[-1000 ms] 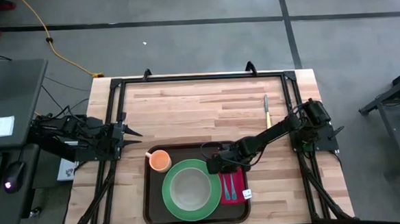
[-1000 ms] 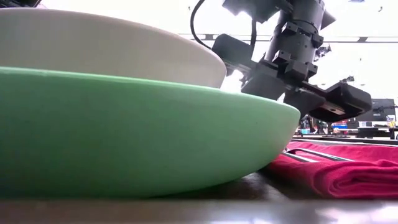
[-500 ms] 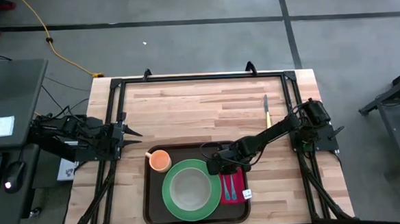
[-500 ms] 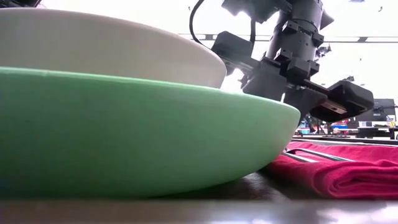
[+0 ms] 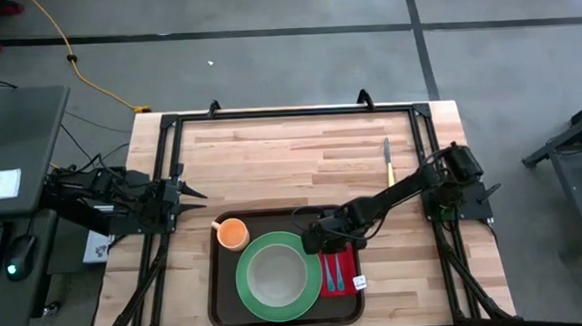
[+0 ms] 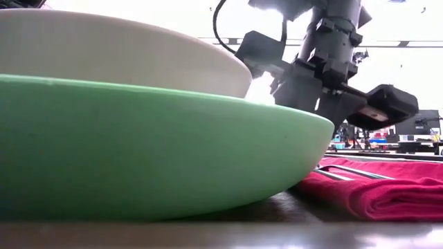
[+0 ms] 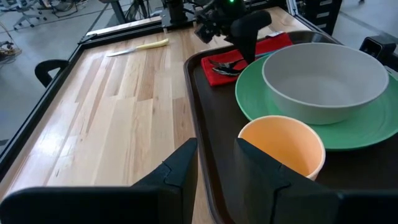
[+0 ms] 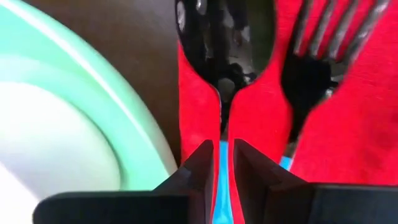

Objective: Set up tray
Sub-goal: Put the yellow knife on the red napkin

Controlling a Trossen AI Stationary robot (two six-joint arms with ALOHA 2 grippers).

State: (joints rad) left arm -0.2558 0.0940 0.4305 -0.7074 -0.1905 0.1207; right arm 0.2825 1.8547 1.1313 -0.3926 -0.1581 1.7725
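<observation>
The dark brown tray [image 5: 216, 287] lies at the table's near middle. On it are a green plate [image 5: 248, 285] carrying a grey bowl [image 5: 274, 275], an orange cup [image 5: 233, 233] and a red napkin [image 5: 345, 273]. A spoon [image 8: 224, 43] and a fork [image 8: 317, 56] lie side by side on the napkin. My right gripper [image 8: 222, 144] hangs over the napkin's far end, shut on the spoon. My left gripper [image 7: 216, 144] waits open at the table's left edge, short of the cup [image 7: 283, 143]. My right gripper pinches the spoon's blue handle [image 8: 222, 163] between its two fingers [image 8: 199, 168], just behind the neck. It comes down at a slant from the table's right side. The spoon's bowl runs out ahead of the fingers and lies over the red napkin beside the fork.
A yellow-handled knife [image 5: 389, 161] lies on the bare wood at the far right. A black metal frame [image 5: 288, 113] runs around the table. The wood between the tray and the far edge [image 5: 291, 163] is free.
</observation>
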